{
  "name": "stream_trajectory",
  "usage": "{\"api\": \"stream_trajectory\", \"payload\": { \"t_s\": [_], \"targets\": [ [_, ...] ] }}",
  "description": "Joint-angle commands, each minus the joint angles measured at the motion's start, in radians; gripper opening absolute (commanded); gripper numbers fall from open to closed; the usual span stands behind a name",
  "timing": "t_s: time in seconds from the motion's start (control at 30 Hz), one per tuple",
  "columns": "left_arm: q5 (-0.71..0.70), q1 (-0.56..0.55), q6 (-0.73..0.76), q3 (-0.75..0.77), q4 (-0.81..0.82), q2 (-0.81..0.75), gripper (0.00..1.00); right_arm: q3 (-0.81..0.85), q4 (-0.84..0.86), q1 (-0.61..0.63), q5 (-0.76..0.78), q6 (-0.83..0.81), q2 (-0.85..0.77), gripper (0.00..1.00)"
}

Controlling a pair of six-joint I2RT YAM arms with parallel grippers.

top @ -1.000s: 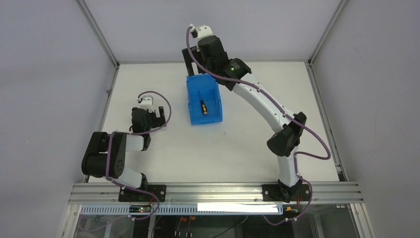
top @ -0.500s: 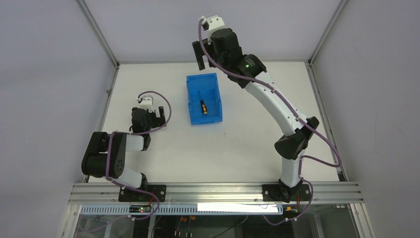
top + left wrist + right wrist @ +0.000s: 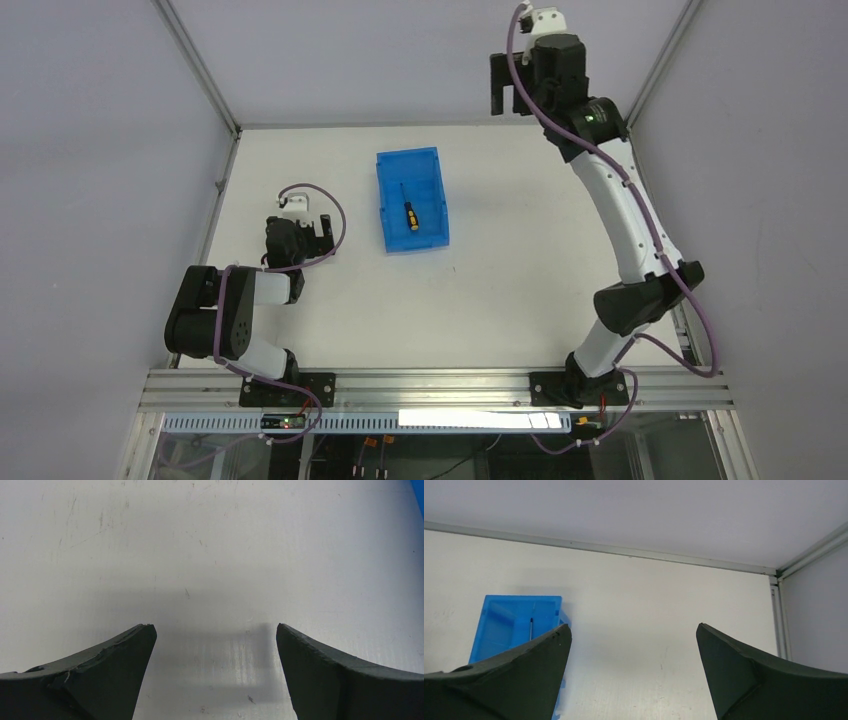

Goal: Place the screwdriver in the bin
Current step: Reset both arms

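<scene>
Lying inside the translucent blue bin [image 3: 418, 241], the screwdriver [image 3: 409, 215] rests on the bin floor, with its black and yellow handle toward the near wall and its thin shaft pointing to the far wall. The bin stands near the middle of the desk [image 3: 520, 260], and nothing touches it. The right gripper [image 3: 509, 100] hangs high over the far right part of the desk, well apart from the bin. Its jaws are spread wide and carry nothing, so I judge that the task is complete. The left gripper [image 3: 323, 238] is low over the desk, to the left of the bin. Its jaws are also spread and empty, probably parked there to leave the way free.
</scene>
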Motion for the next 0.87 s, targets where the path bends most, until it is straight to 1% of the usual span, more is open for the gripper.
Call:
{"api": "stream_trajectory", "payload": {
  "t_s": [0.0, 0.23, 0.37, 0.47, 0.83],
  "targets": [
    [-0.001, 0.013, -0.007, 0.018, 0.027, -0.009, 1.0, -0.045, 0.028, -0.1, -0.062, -0.014, -0.118, 0.99],
    [-0.001, 0.013, -0.007, 0.018, 0.027, -0.009, 1.0, -0.055, 0.006, -0.315, -0.186, -0.006, -0.142, 0.99],
    [0.0, 0.013, -0.008, 0.018, 0.027, -0.01, 1.0, -0.058, 0.01, -0.402, -0.26, 0.007, -0.139, 0.99],
    [0.0, 0.013, -0.008, 0.018, 0.027, -0.009, 1.0, -0.051, -0.007, -0.427, -0.27, 0.003, -0.125, 0.99],
    [0.0, 0.014, -0.007, 0.018, 0.027, -0.01, 1.0, -0.071, 0.002, -0.433, -0.246, -0.006, -0.126, 0.99]
  ]
}}
